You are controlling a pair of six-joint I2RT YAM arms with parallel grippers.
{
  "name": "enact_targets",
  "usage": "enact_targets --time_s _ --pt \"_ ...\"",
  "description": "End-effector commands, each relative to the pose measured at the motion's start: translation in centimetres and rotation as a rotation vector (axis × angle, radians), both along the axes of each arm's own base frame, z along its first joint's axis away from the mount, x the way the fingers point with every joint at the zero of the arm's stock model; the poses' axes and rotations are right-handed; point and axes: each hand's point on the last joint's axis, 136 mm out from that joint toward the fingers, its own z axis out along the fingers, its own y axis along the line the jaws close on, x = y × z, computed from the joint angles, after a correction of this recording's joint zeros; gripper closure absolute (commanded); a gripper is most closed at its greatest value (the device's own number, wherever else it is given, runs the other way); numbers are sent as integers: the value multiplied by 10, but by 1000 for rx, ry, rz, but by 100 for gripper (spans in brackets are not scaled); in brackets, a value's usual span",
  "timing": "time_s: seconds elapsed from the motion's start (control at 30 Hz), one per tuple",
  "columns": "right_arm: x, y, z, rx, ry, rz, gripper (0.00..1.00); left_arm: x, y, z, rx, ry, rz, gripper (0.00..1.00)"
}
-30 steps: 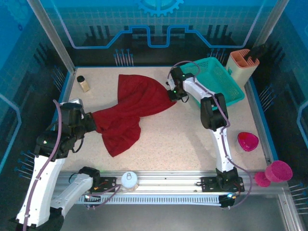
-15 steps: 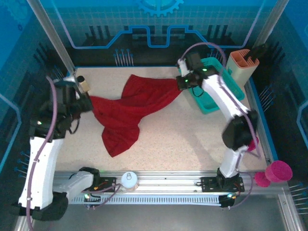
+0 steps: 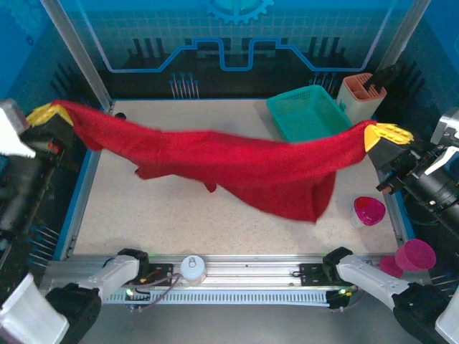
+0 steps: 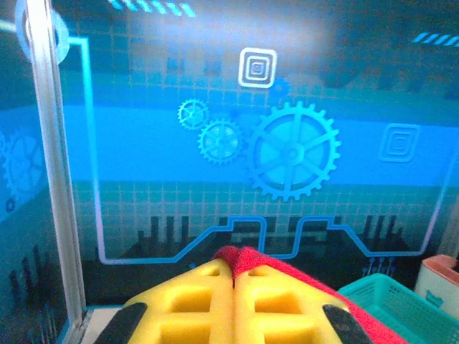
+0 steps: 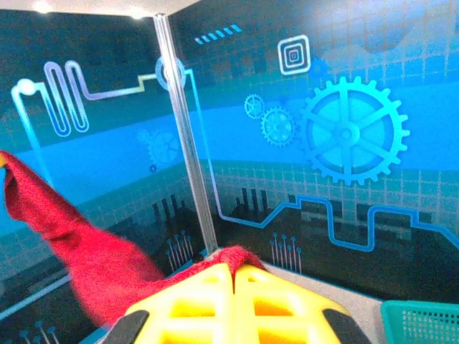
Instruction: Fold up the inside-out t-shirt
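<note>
The dark red inside-out t-shirt (image 3: 237, 168) hangs stretched in the air across the whole table, sagging in the middle with a loose flap low at the right. My left gripper (image 3: 44, 113) is raised at the far left, shut on one end of the t-shirt (image 4: 247, 256). My right gripper (image 3: 384, 134) is raised at the far right, shut on the other end (image 5: 237, 255). In both wrist views the yellow fingers (image 4: 208, 294) (image 5: 208, 301) press together with a red fold pinched between them. In the right wrist view the t-shirt (image 5: 64, 244) trails off to the left.
A teal mesh basket (image 3: 310, 113) sits at the back right with an orange-and-white holder (image 3: 362, 97) beside it. A pink bowl (image 3: 369, 211) and pink cups (image 3: 414, 255) stand at the right edge. A metal corner post (image 3: 75, 54) rises close to the left gripper.
Both arms have swung up and outward, lifting the t-shirt off the table and pulling it out wide between them. The small bottle at the back left is now mostly hidden behind the cloth.
</note>
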Motion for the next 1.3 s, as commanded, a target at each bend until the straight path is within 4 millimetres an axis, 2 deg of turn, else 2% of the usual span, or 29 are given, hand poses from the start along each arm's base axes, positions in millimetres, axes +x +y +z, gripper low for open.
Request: enact_targets --time_s 0.0,0.1,0.2,0.27,0.33,0.4,0.47,0.53,0.63,0.77,0.83,0.97,1.07,1.17,1.27 --pt "64 17 -74 -110 283 -83 100 43 -14 -18 21 45 -52 100" --pt "101 13 -106 -179 346 -198 100 69 -13 -32 23 64 -26 100" --pt "140 29 -137 -208 408 -183 100 101 -11 -44 48 88 7 100" --pt "166 37 -148 -175 457 -158 100 127 -11 -52 69 127 26 100" --pt "189 40 -148 -133 470 -151 100 148 -10 -56 82 158 44 100" --pt "208 40 -138 -98 460 -151 100 166 -5 -57 90 185 87 100" --pt "219 35 -124 -80 445 -170 100 176 0 -50 102 184 118 100" --pt "222 29 -111 -80 426 -186 100 180 3 -41 113 168 143 100" --pt "208 18 -94 -93 379 -199 100 172 9 -24 117 130 171 100" --pt "162 10 -78 -101 308 -183 100 142 15 -8 125 71 191 100" --pt "131 14 -70 -89 273 -115 100 121 15 1 118 31 180 100" --pt "63 26 -54 -34 210 53 100 63 15 25 85 -109 150 100" --pt "22 35 -34 15 160 172 100 21 11 47 98 -203 111 100" --pt "2 40 -5 84 120 241 100 -9 1 68 130 -292 51 100" --pt "6 43 18 150 111 270 100 -18 5 84 153 -324 79 100"
